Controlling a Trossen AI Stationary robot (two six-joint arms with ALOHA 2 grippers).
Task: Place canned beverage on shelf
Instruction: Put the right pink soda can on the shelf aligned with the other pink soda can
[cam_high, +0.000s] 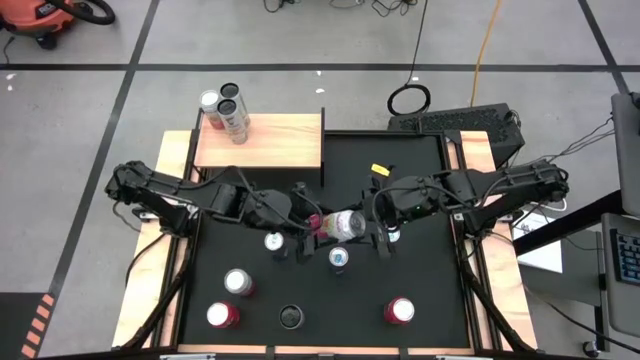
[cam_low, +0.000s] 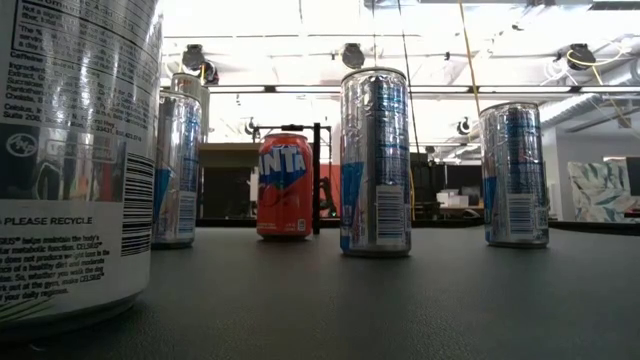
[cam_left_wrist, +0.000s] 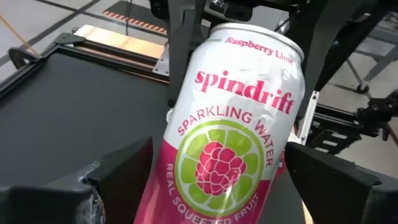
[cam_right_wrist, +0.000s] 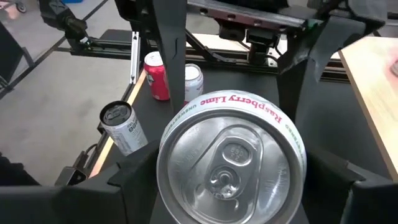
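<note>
The Spindrift raspberry-lime can hangs on its side well short of the wooden shelf, between the left gripper and right gripper; the right clamps its lid end, the left's jaws stand spread around its base; rigid but slick and dentable, probably best pinched mid-body.

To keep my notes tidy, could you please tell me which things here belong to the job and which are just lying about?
Job:
Spindrift can
left hand and right hand, both around it
shelf

Lying about:
other cans on the mat
cans at the shelf's corner
keyboard
</note>
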